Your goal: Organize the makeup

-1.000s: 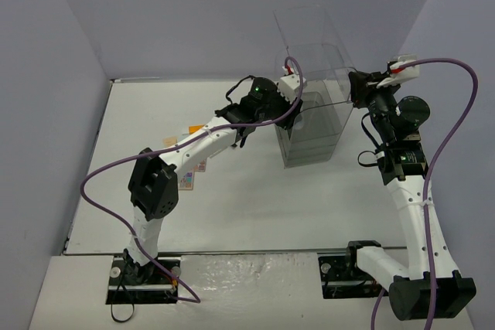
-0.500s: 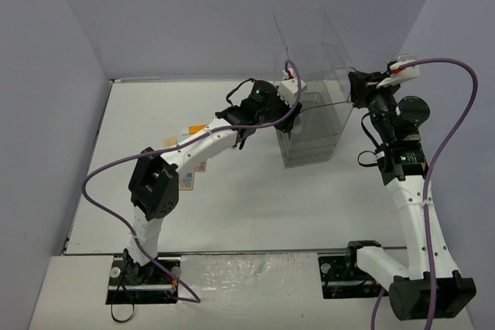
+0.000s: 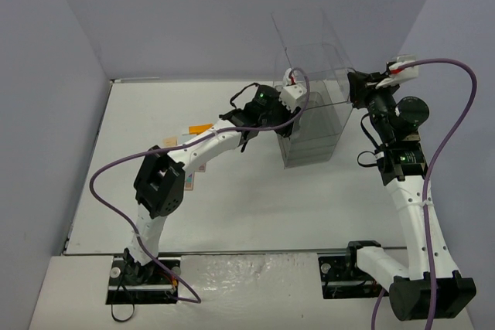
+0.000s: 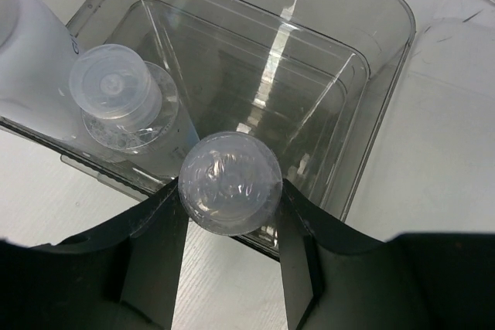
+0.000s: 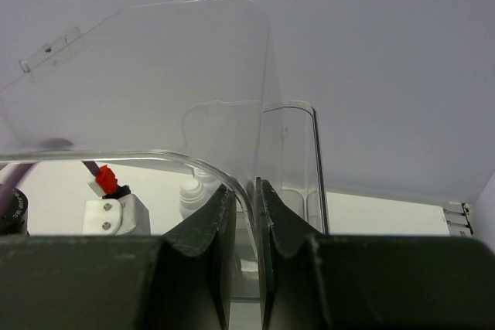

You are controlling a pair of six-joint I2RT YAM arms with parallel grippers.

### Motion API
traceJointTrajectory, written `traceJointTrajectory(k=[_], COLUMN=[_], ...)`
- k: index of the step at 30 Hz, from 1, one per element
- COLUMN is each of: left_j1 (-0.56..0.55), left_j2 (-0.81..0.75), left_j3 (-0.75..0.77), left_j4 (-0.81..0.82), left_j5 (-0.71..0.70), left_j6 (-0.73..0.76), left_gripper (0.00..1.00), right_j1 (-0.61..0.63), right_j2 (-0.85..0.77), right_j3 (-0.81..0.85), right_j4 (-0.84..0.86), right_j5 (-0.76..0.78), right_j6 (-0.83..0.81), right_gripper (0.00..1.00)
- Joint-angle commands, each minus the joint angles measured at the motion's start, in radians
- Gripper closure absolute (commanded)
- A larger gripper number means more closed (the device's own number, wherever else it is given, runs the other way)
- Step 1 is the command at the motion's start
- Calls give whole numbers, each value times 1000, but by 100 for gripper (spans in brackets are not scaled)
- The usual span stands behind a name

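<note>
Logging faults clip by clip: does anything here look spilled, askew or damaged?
Nothing stands out. The left gripper holds a clear-capped bottle at the open top of the clear case, near a flip-cap bottle standing inside. The right gripper pinches the case's raised lid. No spill or damage shows.

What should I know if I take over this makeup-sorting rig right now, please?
Left gripper: closed on a clear-capped bottle, held over the open top of the clear case.
Right gripper: shut on the case's raised lid, holding it up.
Done: a flip-cap bottle and a white bottle stand in the top compartment.
Left: lower and release the held bottle. The orange flat case and eyeshadow palette lie on the table, partly hidden by the left arm. A flat peach palette also lies there, left of the orange case.
</note>
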Motion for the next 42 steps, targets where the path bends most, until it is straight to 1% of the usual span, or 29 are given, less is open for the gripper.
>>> traceJointTrajectory(k=[1,10,18,20,25,29,35,39,42], left_j1=[-9,-9,-9,-9,-10,-8,-4,10,24], left_j2=[-33,-85,-161,-177,-232,-309,-443,-555,-600], left_j3=[11,-48,-106,-119,-167,-236,-382,-517,-574], left_j4=[17,52,90,124,153,178,179,196,198], left_j5=[-11,-25,-63,-78,-101,-141,-231,-301,-334], left_j6=[12,2,4,5,4,-1,-28,-80,-117], left_gripper=[65,39,20,16,14,13,13,13,13], right_j1=[30,28,28,28,28,28,30,30,29], right_j2=[10,18,21,24,29,38,39,22,15], right_j3=[-21,-14,-8,-8,-7,-7,-9,-13,-13], right_j4=[-26,-26,-28,-28,-29,-31,-51,-70,-79], right_j5=[-85,-90,-90,-91,-95,-97,-96,-91,-93], right_j6=[54,59,60,62,63,62,44,37,36], right_gripper=[100,100,100,100,100,100,100,100,98])
